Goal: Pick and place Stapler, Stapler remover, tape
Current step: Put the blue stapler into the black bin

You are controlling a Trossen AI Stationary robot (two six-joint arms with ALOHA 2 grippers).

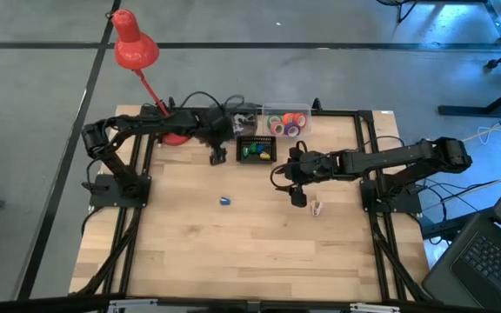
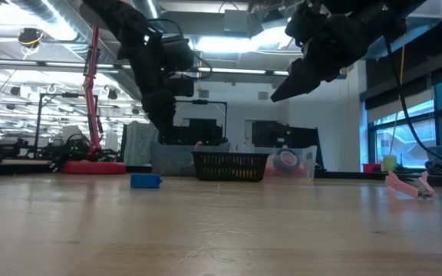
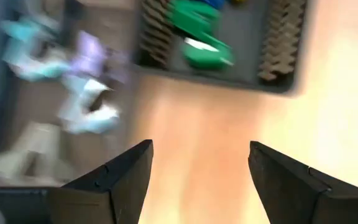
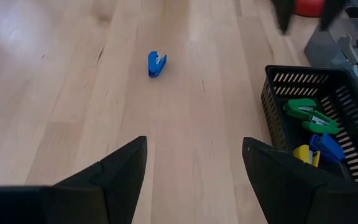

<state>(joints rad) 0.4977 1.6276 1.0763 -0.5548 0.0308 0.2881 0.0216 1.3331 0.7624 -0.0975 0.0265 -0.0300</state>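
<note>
High view, from the near side: a bare wooden table (image 1: 233, 252) is seen, with a small blue stapler (image 1: 225, 201) lying alone near its middle and a pink stapler remover (image 1: 317, 208) lying to its right. To the left of the pink piece the right gripper (image 1: 297, 196) is held off the table, fingers spread and empty. Farther back a black basket (image 1: 257, 149) is seen with green, blue and yellow staplers inside. Beside it the left gripper (image 1: 218, 156) is held open, grasping nothing. At the far edge, the tape (image 1: 287, 123) rolls are kept in a clear bin (image 1: 301, 114).
</note>
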